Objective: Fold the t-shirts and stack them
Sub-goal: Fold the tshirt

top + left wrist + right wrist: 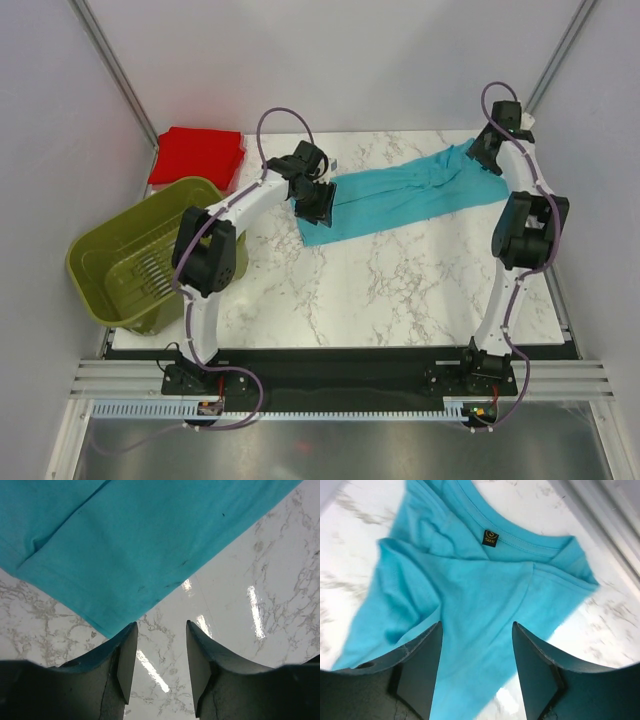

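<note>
The turquoise t-shirt [405,195] lies stretched in a long band across the far half of the marble table. My left gripper [318,205] is open and empty just above its left corner; the left wrist view shows that hem corner [125,555] just beyond my fingertips. My right gripper [487,152] is open and empty over the shirt's right end, where the right wrist view shows the collar and its black label [490,538]. The red t-shirt [197,155] is a folded square at the far left corner of the table.
An olive-green slotted basket [135,255] stands at the table's left edge, next to the left arm. White enclosure walls close in the back and sides. Bare marble [400,280] fills the near half of the table.
</note>
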Tool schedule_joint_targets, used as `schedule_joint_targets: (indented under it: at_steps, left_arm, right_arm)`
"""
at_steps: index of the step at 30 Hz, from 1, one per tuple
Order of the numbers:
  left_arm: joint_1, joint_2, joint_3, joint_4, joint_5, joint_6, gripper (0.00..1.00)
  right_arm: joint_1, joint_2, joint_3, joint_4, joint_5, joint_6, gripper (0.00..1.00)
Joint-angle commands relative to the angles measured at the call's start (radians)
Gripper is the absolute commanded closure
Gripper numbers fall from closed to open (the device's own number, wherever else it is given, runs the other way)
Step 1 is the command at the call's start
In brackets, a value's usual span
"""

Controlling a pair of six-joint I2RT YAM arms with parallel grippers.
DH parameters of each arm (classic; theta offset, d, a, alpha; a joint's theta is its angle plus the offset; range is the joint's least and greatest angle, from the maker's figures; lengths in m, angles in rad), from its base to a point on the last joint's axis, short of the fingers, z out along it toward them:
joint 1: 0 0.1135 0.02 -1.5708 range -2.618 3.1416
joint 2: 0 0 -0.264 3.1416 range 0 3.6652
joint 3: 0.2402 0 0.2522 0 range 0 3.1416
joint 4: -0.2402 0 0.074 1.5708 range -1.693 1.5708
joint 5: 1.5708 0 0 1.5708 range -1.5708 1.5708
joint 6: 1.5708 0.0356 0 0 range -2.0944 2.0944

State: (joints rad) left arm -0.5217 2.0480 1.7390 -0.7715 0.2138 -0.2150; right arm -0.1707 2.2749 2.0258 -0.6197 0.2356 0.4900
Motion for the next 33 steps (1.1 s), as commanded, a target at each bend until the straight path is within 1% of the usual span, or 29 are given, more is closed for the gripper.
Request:
schedule_joint_targets:
  at_steps: [1, 2, 3, 5, 6, 8, 9, 10, 12, 14, 18, 22, 24, 28, 33]
  left_arm:
    - [-0.014, 0.046, 0.066, 0.011, 0.013, 0.051, 0.49]
    - [-0.015, 0.057, 0.067, 0.011, 0.006, 0.051, 0.5]
    - [-0.02, 0.072, 0.065, 0.011, -0.002, 0.049, 0.5]
    - [-0.026, 0.095, 0.042, 0.011, -0.025, 0.048, 0.51]
    - [-0.035, 0.1, 0.034, 0.011, -0.039, 0.046, 0.51]
    - [-0.046, 0.11, -0.002, 0.011, -0.091, 0.046, 0.51]
    - [-0.052, 0.112, -0.015, 0.011, -0.112, 0.043, 0.51]
    - [-0.052, 0.113, -0.028, 0.012, -0.138, 0.039, 0.51]
    - [-0.057, 0.116, -0.068, 0.014, -0.154, 0.017, 0.51]
    - [-0.064, 0.118, -0.108, 0.014, -0.169, 0.0, 0.52]
    - [-0.095, 0.1, -0.185, 0.021, -0.194, -0.05, 0.51]
    - [-0.1, 0.045, -0.303, 0.07, -0.127, -0.098, 0.51]
    - [-0.109, 0.015, -0.338, 0.081, -0.116, -0.119, 0.52]
    - [-0.126, -0.09, -0.461, 0.118, -0.103, -0.167, 0.51]
    - [-0.172, -0.179, -0.565, 0.158, -0.07, -0.25, 0.51]
  right_arm:
    - [-0.009, -0.225, -0.068, -0.035, -0.028, 0.045, 0.34]
    - [-0.007, -0.259, -0.097, -0.037, -0.062, 0.05, 0.33]
    - [-0.009, -0.325, -0.16, -0.035, -0.094, 0.048, 0.33]
    - [-0.007, -0.386, -0.223, -0.034, -0.148, 0.048, 0.33]
    - [-0.009, -0.447, -0.289, -0.034, -0.206, 0.048, 0.33]
    - [-0.007, -0.507, -0.352, -0.031, -0.232, 0.036, 0.33]
    - [-0.009, -0.564, -0.415, -0.031, -0.281, 0.029, 0.33]
    - [-0.009, -0.592, -0.444, -0.031, -0.294, 0.024, 0.33]
    - [-0.009, -0.668, -0.531, -0.032, -0.321, 0.007, 0.33]
    - [-0.009, -0.739, -0.611, -0.032, -0.332, 0.002, 0.32]
    - [-0.013, -0.831, -0.723, -0.035, -0.309, -0.011, 0.32]
    - [-0.038, -0.91, -0.815, -0.031, -0.312, -0.03, 0.32]
    - [-0.047, -0.955, -0.863, -0.025, -0.311, -0.033, 0.32]
    - [-0.05, -1.006, -0.906, -0.018, -0.303, -0.047, 0.32]
    - [-0.05, -1.037, -0.923, 0.0, -0.317, -0.03, 0.32]
